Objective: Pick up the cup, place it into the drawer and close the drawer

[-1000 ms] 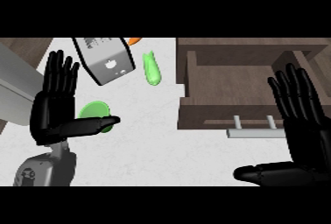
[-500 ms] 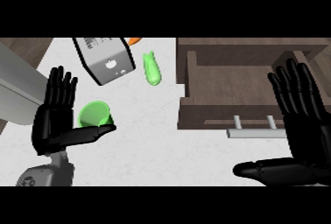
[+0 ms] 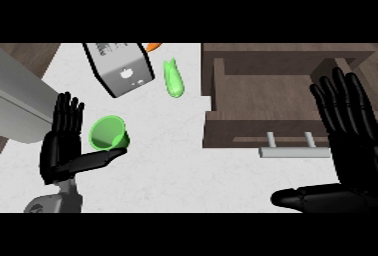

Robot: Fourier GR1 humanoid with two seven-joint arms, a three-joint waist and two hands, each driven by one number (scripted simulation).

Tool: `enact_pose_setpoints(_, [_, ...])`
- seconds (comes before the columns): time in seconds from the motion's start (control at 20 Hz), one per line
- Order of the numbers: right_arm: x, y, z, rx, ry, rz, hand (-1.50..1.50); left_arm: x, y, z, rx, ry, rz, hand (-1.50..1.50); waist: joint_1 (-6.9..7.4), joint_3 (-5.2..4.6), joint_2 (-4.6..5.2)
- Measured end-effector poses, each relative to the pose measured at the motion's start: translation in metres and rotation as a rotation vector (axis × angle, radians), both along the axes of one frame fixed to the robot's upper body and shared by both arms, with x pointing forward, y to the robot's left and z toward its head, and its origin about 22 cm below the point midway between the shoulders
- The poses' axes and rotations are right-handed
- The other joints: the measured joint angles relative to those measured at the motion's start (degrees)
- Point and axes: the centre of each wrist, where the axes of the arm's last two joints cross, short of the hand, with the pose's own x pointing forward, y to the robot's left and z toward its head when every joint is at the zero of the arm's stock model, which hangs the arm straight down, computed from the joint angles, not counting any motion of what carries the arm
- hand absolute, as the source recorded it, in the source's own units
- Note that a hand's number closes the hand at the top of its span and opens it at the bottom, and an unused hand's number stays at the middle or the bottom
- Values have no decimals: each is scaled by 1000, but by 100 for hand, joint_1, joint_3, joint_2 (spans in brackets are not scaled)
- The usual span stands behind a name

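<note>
The left hand (image 3: 65,145) has its fingers straight and held together, pointing toward the top of the view, with the thumb stretched out sideways to the right; nothing is clasped in it. A green cup (image 3: 109,133) sits just beside this hand, in the angle between the fingers and the thumb, its open mouth facing up; whether it touches the thumb cannot be told. The right hand (image 3: 353,145) shows at the right edge, fingers straight, slightly spread and pointing up, thumb reaching left along the lower edge, holding nothing. Behind its fingers is an open brown wooden drawer (image 3: 251,135), pulled out over the white counter (image 3: 184,175), with a pale bar handle (image 3: 294,151) on its front. The drawer lies well to the right of the cup. Farther up the counter, a long green vegetable (image 3: 173,78) lies near the drawer's left wall. To its left stands a silver, boxy appliance (image 3: 118,66), tilted, with an orange object (image 3: 152,46) just past its top corner. A grey slab (image 3: 22,110) runs along the left edge.
</note>
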Motion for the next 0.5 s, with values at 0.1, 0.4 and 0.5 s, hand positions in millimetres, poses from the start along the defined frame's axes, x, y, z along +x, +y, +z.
enact_pose_setpoints(0.1, [-1, -3, 2, -6, 2, 5, -150, 1, 3, -14, 1, 11, 3, -150, -5, 0, 1])
enact_pose_setpoints(0.4, [1, -4, -3, -4, 2, 8, -150, 4, 13, -42, 5, 43, 5, -150, -6, 0, 1])
enact_pose_setpoints(0.5, [0, -4, -1, -1, 0, 9, -150, -1, 18, -51, 4, 50, 7, -150, -5, -1, 1])
